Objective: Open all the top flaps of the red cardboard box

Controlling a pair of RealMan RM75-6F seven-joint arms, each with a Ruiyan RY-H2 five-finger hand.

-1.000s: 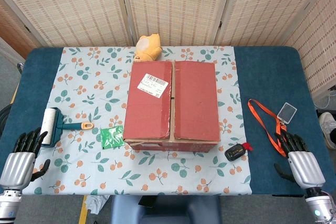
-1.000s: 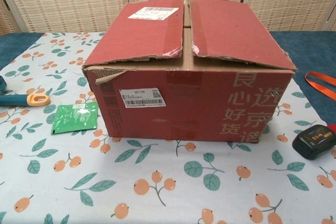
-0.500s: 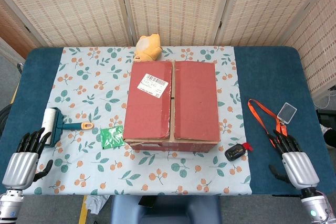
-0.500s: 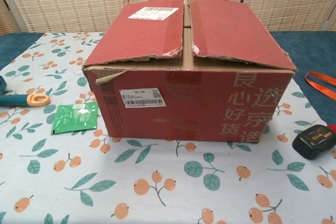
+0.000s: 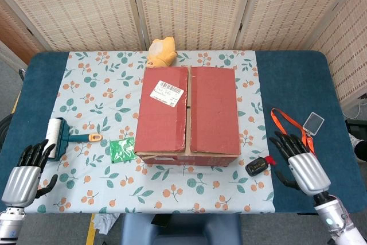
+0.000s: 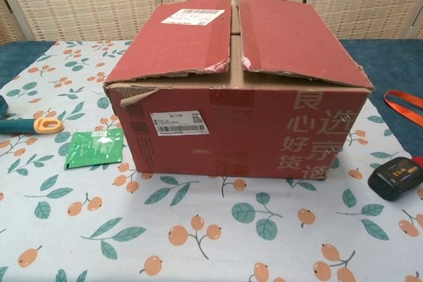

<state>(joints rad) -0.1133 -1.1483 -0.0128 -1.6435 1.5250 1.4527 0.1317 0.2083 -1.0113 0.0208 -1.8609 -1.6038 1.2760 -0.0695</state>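
Observation:
The red cardboard box (image 5: 187, 113) (image 6: 238, 84) stands in the middle of the floral cloth, its two long top flaps lying flat and meeting at a centre seam. A white shipping label (image 5: 166, 93) is stuck on the left flap. My left hand (image 5: 24, 173) hovers at the near left corner of the table, fingers spread, holding nothing. At the near right, my right hand (image 5: 299, 162) is open too, fingers apart, just right of a black device and well clear of the box. Neither hand shows in the chest view.
A lint roller (image 5: 60, 137) lies left of the box, a green packet (image 5: 121, 149) beside its near left corner. An orange plush toy (image 5: 161, 51) sits behind the box. A black device (image 5: 256, 166) and an orange lanyard with a badge (image 5: 293, 127) lie to the right.
My right hand has moved left and forward, toward the black device and the box. The left hand has barely shifted. The box flaps stay flat.

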